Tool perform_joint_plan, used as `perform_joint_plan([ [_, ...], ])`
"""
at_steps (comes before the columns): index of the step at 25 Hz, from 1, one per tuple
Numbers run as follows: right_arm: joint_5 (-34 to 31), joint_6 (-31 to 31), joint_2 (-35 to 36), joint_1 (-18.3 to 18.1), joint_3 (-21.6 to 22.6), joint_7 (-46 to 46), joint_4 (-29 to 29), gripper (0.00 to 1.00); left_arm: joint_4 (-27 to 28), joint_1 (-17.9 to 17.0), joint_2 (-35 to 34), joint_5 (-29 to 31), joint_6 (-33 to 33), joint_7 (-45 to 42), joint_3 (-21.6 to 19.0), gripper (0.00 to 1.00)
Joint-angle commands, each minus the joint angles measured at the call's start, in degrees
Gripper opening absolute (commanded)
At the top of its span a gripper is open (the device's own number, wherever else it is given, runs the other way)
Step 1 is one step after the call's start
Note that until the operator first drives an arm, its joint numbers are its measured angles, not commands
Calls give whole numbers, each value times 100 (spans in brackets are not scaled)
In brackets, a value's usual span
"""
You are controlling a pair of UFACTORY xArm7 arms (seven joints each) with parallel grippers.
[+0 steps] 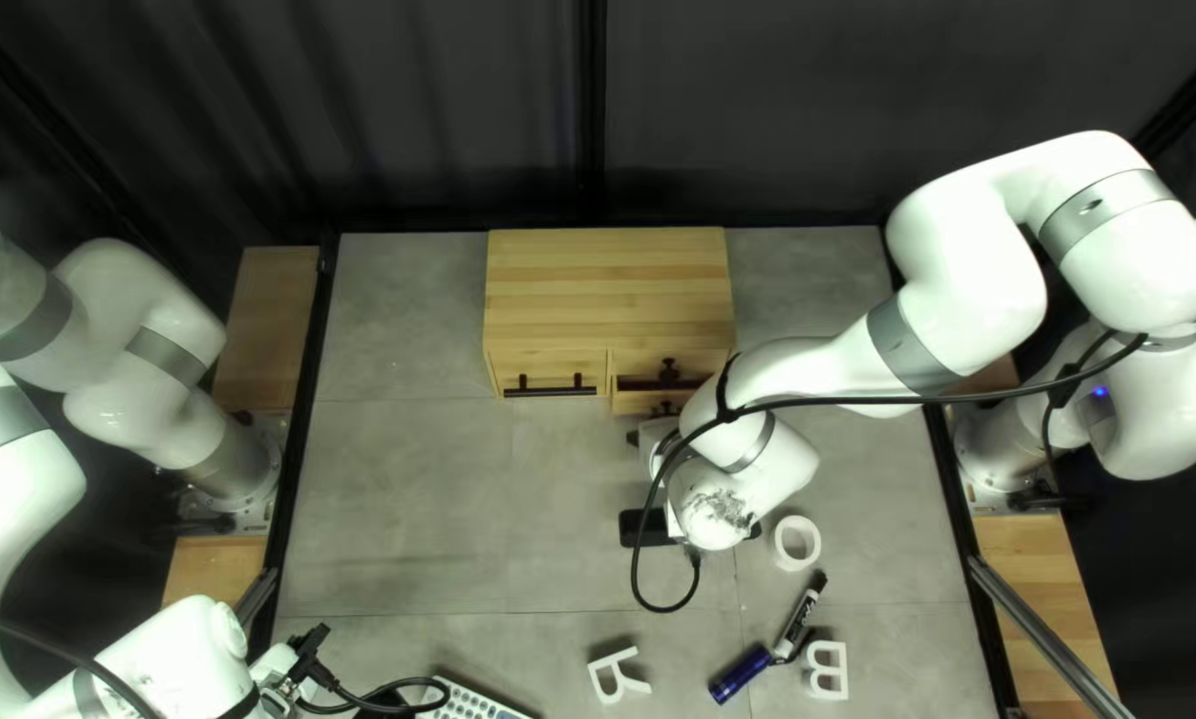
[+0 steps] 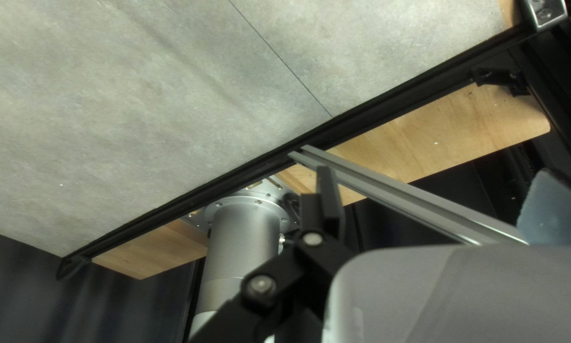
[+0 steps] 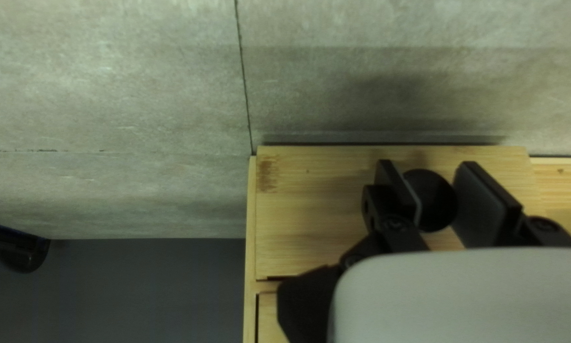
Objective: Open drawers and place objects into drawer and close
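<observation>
1. While the right gripper (image 1: 655, 433) is right up at the wooden cabinet (image 1: 607, 286), its two fingers are pinched onto a round black knob (image 3: 431, 200), one on each side.
2. That knob is on the lower small drawer (image 1: 628, 402), which looks to be out a little past the upper small drawer (image 1: 635, 362) over it.
3. Beside those two, the drawer with the black bar handle (image 1: 551, 390) looks closed.
4. Over by the table's left near corner, the left gripper (image 1: 316, 639) has its fingers spread well apart with nothing between them; its own camera sees bare table, the table's edge and an arm's base.
5. As for the loose things, they are all on the table, outside the drawers: a flat black object (image 1: 642, 529) partly hidden under the right arm's wrist, and a white ring (image 1: 780, 543) just beside that wrist.
6. Nearer the front, I see a black-and-white marker (image 1: 799, 615), a blue cylinder (image 1: 739, 675) by its end, and two white letter pieces, one (image 1: 616, 677) to their left and one (image 1: 828, 670) to their right.
7. A pale keypad (image 1: 469, 701) pokes in at the near edge.
</observation>
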Motion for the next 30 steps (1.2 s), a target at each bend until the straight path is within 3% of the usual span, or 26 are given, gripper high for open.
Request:
perform_joint_plan([
  [1, 6, 7, 6, 22, 15, 27, -5, 5, 0, 0, 0, 0, 0, 0, 0, 100],
  [30, 121, 182, 44, 207, 153, 98, 84, 5, 0, 0, 0, 0, 0, 0, 0, 100],
])
